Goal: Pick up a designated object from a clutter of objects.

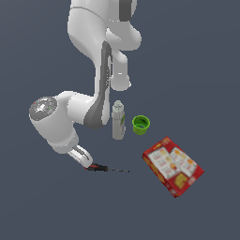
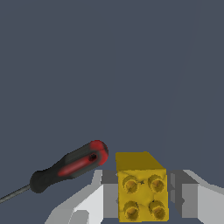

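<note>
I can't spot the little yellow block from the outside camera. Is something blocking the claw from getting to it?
Nothing visible does. In the wrist view the yellow block sits right between the gripper's two fingers, with the screwdriver lying beside it, off to one side. The arm hides the block in the exterior view.

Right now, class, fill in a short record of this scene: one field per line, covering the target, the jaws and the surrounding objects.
target: yellow block, studded face toward the wrist camera
gripper: jaws either side of the block; contact not clear
screwdriver: lying flat beside the block, red-and-black handle nearest the gripper
white bottle: upright
green cup: upright, open, on the exterior view's right of the bottle
red box: lying flat, apart from the rest
</note>
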Controlling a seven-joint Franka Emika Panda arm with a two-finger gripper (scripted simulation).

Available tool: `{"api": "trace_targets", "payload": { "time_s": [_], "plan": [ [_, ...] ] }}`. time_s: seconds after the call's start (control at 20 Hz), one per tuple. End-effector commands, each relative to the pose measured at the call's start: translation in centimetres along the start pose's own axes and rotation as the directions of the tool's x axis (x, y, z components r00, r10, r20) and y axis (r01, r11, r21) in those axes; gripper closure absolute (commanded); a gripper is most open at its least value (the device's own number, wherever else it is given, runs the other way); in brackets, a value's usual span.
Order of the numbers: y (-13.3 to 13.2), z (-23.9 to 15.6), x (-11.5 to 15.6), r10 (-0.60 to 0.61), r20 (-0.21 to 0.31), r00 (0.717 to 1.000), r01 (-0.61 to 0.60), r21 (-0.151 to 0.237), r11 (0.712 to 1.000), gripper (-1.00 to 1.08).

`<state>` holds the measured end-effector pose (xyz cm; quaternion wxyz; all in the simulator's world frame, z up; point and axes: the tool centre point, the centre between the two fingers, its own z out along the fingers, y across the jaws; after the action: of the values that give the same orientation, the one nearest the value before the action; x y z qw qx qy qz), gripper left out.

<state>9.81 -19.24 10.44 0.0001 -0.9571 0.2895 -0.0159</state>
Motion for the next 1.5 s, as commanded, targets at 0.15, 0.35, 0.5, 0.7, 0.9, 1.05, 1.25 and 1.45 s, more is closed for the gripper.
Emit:
{"api": "trace_targets", "payload": {
  "time_s": [0.15, 0.35, 0.5, 0.7, 0.9, 1.05, 1.25, 1.45],
  "plan": [
    [0.1, -5.6, -0.5, 0.000, 0.006, 1.000, 0.000, -0.001, 1.000, 1.08],
    [0.3, -10.3, -1.0, 0.000, 0.011, 1.000, 0.000, -0.003, 1.000, 1.08],
    [0.3, -13.7, -1.2, 0.000, 0.016, 1.000, 0.000, -0.005, 1.000, 1.08],
    [0.4, -17.9, -1.5, -0.001, 0.021, 1.000, 0.001, -0.007, 1.000, 1.08],
    [0.4, -21.3, -1.6, -0.001, 0.025, 1.000, 0.002, -0.008, 1.000, 1.08],
    [0.3, -23.1, -1.6, -0.002, 0.027, 1.000, 0.002, -0.009, 1.000, 1.08],
    [0.3, -24.7, -1.6, -0.003, 0.029, 1.000, 0.003, -0.009, 1.000, 1.08],
    [0.3, -25.5, -1.6, -0.003, 0.030, 1.000, 0.003, -0.009, 1.000, 1.08]
  ]
}}
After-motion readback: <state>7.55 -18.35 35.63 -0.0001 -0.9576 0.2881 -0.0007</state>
